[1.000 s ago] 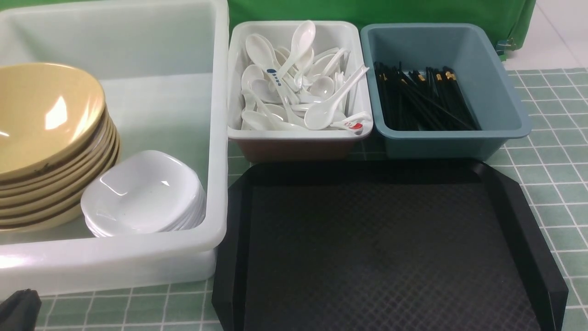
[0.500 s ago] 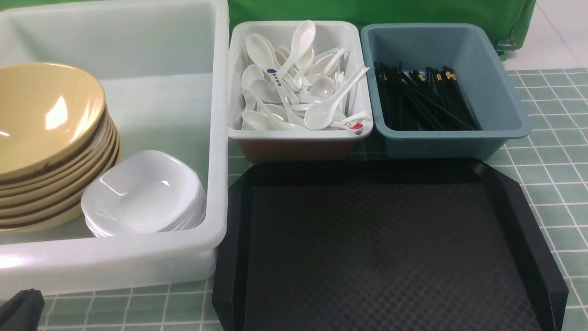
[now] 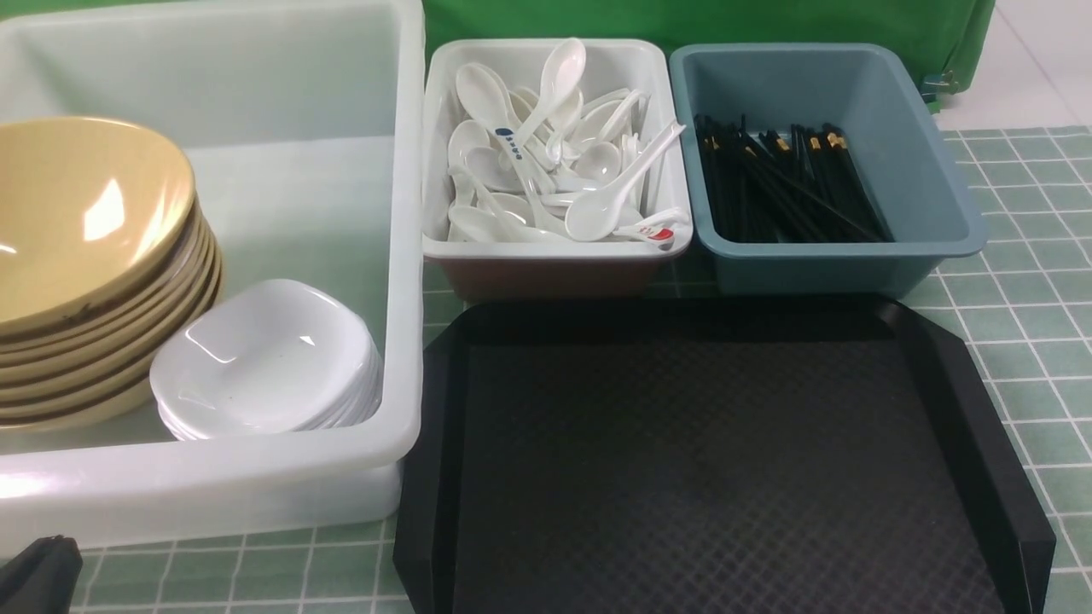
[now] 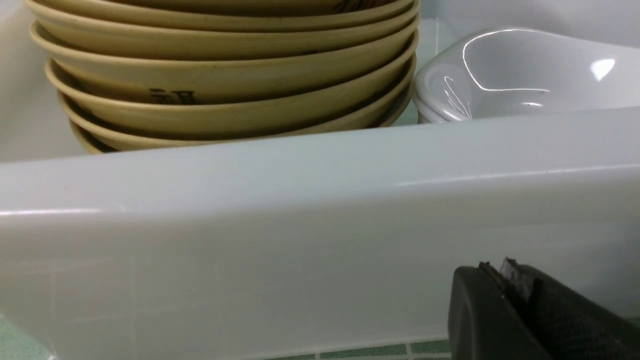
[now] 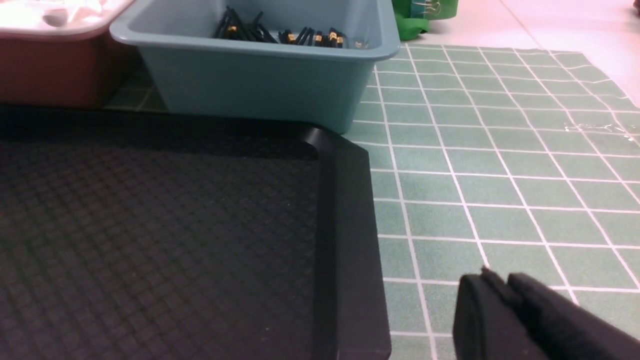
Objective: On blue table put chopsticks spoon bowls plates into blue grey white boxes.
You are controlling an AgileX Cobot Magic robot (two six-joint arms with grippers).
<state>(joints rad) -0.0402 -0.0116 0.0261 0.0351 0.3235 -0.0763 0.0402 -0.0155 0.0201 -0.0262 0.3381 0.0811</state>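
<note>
On the front view, everything I was meant to sort looks put away. The bowls (image 3: 81, 256) stand stacked at 9 o'clock inside the large translucent tub (image 3: 401, 256), with the plates (image 3: 264, 362) piled just beside them toward the tub's near wall. The white box (image 3: 554, 247) at 12 o'clock holds the spoon (image 3: 597, 209) on top of a heap of others, and the blue-grey box (image 3: 947, 179) at 1 o'clock holds the chopsticks (image 3: 789, 183). The black tray (image 3: 717, 460) in front of them carries nothing, and I see no loose piece on the counter (image 3: 1015, 298). Only a dark corner of my left gripper (image 3: 38, 576) shows at 7 o'clock.

From the left wrist, that left gripper sits low outside the tub's near wall, jaws closed on nothing. The bowl stack leans a little; if I swing this arm up carelessly I could knock the tub wall and jolt the stack against the plates.

From the right wrist, the right gripper (image 5: 500, 285) hangs over bare counter beside the tray's corner, well apart from the blue-grey box. Its jaws look nearly together and empty, though I cannot tell whether a slit remains. The risk I judge here is clipping the tray rim on the way out and shoving it into the boxes.
</note>
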